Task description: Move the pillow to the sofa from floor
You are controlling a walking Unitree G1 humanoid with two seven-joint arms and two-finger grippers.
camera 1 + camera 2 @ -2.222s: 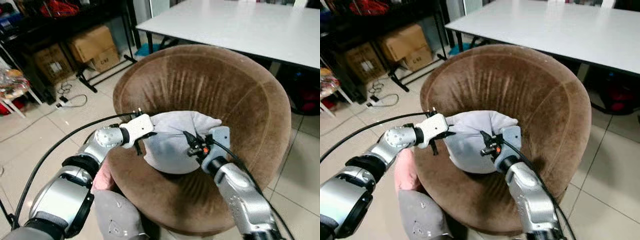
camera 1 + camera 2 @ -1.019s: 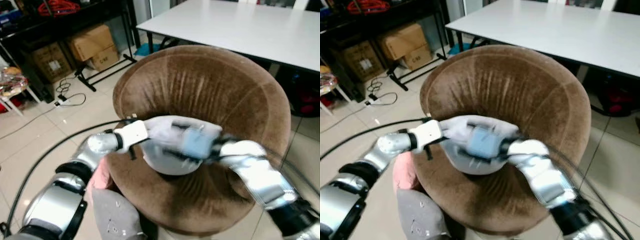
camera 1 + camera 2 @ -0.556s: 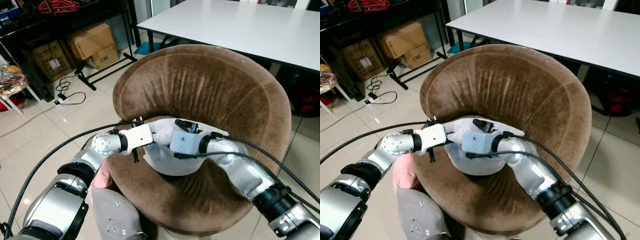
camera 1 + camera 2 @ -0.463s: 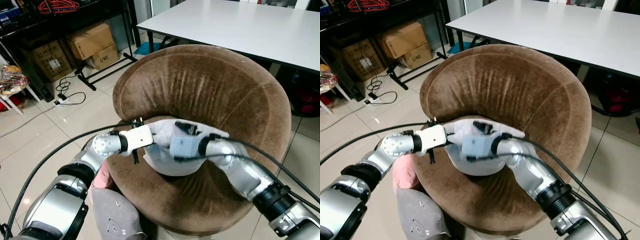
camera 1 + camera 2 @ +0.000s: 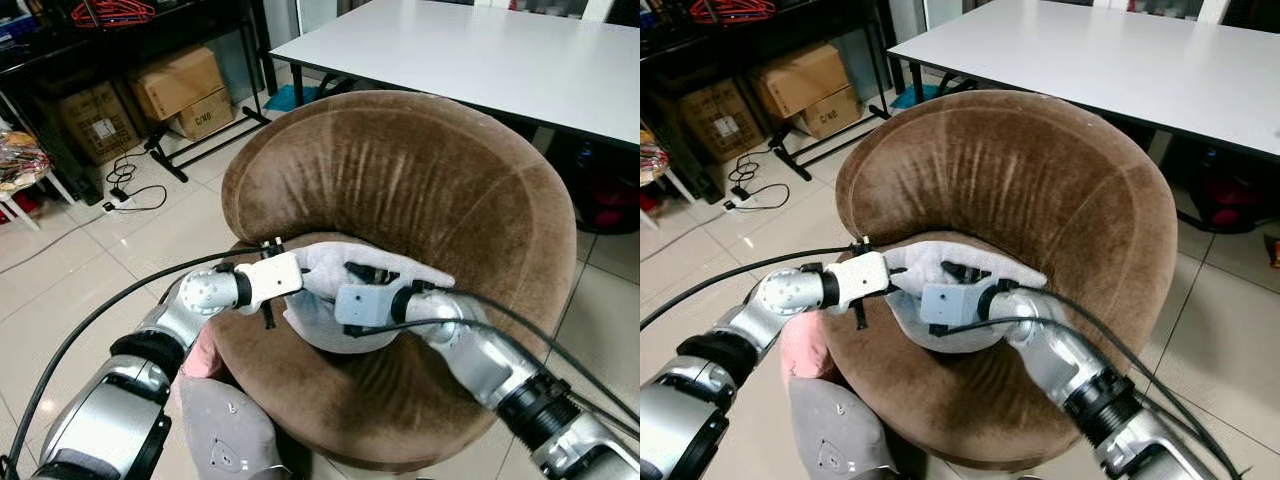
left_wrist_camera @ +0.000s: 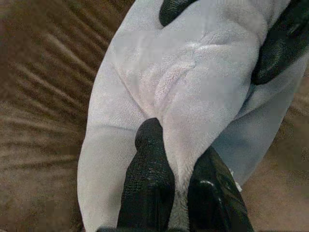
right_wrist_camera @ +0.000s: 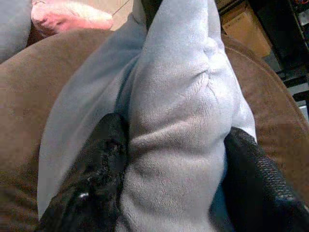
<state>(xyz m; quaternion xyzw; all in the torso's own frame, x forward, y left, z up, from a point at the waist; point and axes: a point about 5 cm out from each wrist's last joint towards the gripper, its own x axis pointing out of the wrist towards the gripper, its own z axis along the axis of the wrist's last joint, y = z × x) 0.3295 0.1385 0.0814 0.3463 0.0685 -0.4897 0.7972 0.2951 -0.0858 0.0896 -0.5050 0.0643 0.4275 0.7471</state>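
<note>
Since 2 s ago the right gripper (image 7: 169, 159) has swung across the grey pillow (image 5: 330, 290), now resting low on the brown round sofa (image 5: 420, 180) seat. Left gripper (image 6: 166, 176) pinches its edge; right clamps a fold. Soft, light, floppy — grip bunched fabric.

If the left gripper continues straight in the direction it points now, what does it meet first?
The left gripper is already shut on the grey pillow, so it would press into that first. Beyond it, probably the right gripper's black fingers, though depth is unclear.
</note>
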